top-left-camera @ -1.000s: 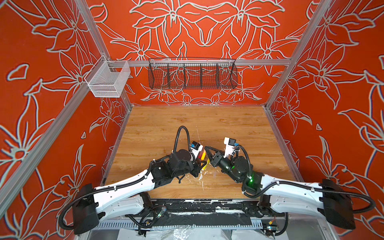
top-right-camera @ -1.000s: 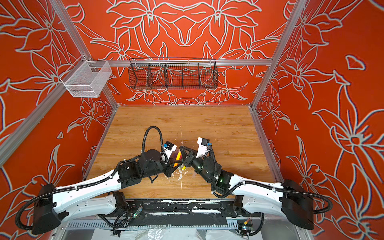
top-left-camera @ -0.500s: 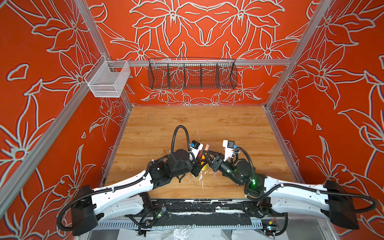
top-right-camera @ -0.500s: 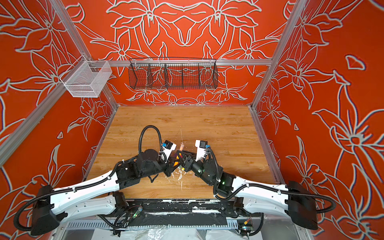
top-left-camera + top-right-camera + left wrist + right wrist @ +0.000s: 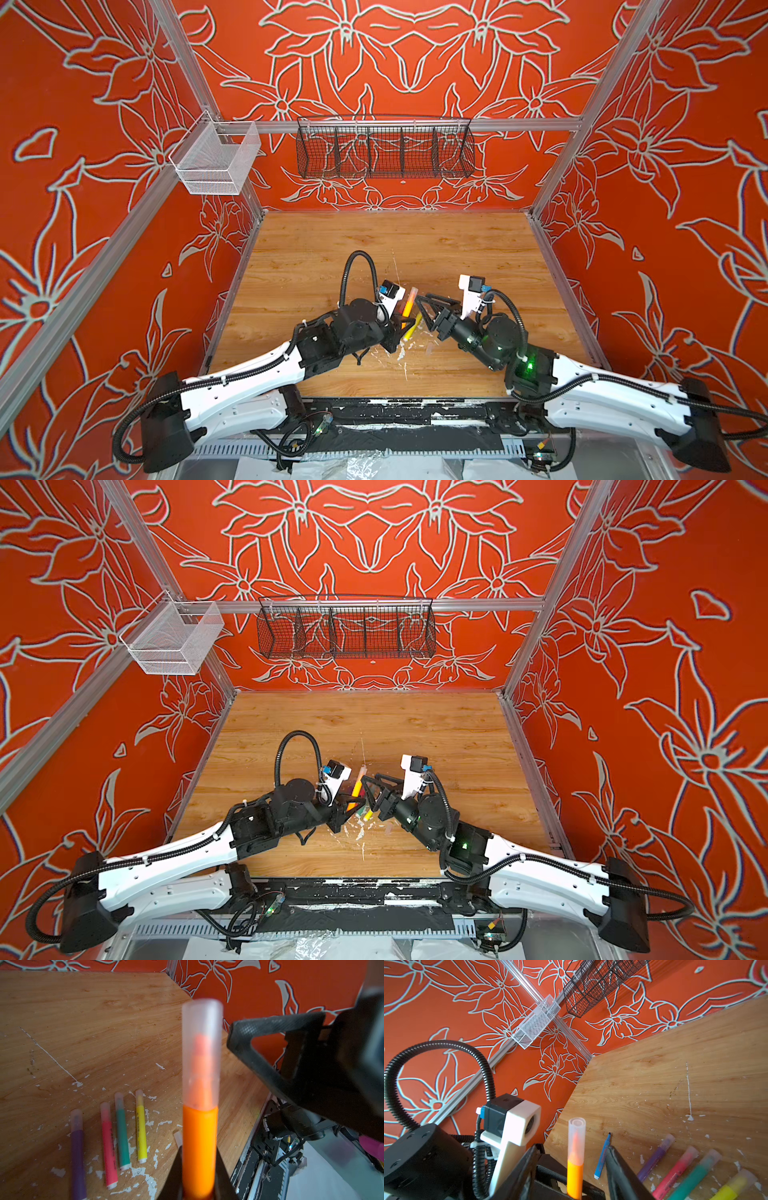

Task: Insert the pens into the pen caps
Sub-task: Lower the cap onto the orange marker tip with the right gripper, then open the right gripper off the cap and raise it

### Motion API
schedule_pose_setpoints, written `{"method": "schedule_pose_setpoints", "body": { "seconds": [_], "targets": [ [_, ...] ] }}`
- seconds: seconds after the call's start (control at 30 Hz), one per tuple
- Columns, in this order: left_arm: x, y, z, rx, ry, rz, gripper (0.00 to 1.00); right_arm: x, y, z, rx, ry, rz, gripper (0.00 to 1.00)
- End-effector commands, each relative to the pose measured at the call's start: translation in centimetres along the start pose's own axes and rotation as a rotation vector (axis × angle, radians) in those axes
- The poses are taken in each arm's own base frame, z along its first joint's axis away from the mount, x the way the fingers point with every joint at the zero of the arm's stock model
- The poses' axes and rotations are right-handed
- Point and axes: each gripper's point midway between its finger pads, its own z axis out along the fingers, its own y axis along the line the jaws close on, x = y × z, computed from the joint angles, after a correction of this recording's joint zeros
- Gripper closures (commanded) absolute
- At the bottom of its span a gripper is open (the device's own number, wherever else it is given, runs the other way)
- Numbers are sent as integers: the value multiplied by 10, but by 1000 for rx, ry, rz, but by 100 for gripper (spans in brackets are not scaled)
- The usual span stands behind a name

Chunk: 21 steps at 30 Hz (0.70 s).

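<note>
My left gripper is shut on the orange pen, which stands up out of its jaws with a clear pen cap over its tip. My right gripper is open, its fingers standing either side of that cap without touching it. Both top views show the orange pen between the left gripper and the right gripper. Purple, pink, green and yellow pens lie capped in a row. A blue pen lies uncapped.
A loose clear cap lies on the wooden table next to my left finger. White paint flecks dot the boards around the pens. A black wire basket hangs on the back rail and a white mesh basket on the left rail.
My right gripper has opened off the cap and drawn back a little to the right. The cap stays on the orange pen, which my left gripper still holds.
</note>
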Motion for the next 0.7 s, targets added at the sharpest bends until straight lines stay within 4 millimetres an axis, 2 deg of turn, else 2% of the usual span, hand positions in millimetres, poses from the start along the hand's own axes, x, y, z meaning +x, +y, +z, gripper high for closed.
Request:
{"method": "schedule_pose_setpoints", "body": {
  "seconds": [0.0,0.2,0.47,0.67],
  "targets": [
    [-2,-1,-6,14,-23,25,100,-7,-2,2,43,12,-49,45],
    [3,-1,-6,21,-9,28,100,-15,-7,14,78,41,-38,45],
    [6,0,-2,18,4,29,100,-5,-15,42,69,142,13,48],
    [8,2,1,9,14,31,100,1,-16,48,64,153,18,48]
  ]
}}
